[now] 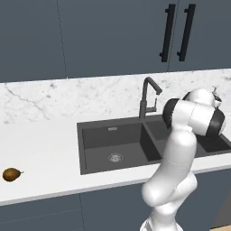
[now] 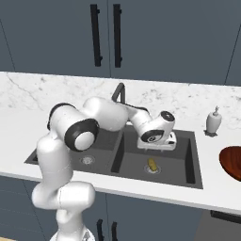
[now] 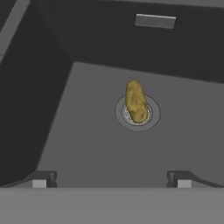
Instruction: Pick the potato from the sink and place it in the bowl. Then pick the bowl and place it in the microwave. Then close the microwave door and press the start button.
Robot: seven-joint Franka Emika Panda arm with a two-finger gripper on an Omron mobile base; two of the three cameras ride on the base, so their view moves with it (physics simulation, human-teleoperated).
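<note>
Yellowish-brown potato (image 3: 136, 101) lies across the drain (image 3: 137, 113) in the sink's (image 2: 193, 160) right basin. Gripper (image 3: 111, 179) hovers above, jaws spread wide, holding nothing. Likely firm, light, rounded, slightly slippery; grasp across the narrow middle.

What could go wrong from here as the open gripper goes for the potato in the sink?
1. The potato lies on the round steel drain, an uneven seat; a finger touching it first could roll it away.
2. The gripper hangs open above the sink basin, roughly over the potato in the hand view; a crooked descent might miss.
3. The faucet stands close behind the arm.
</note>
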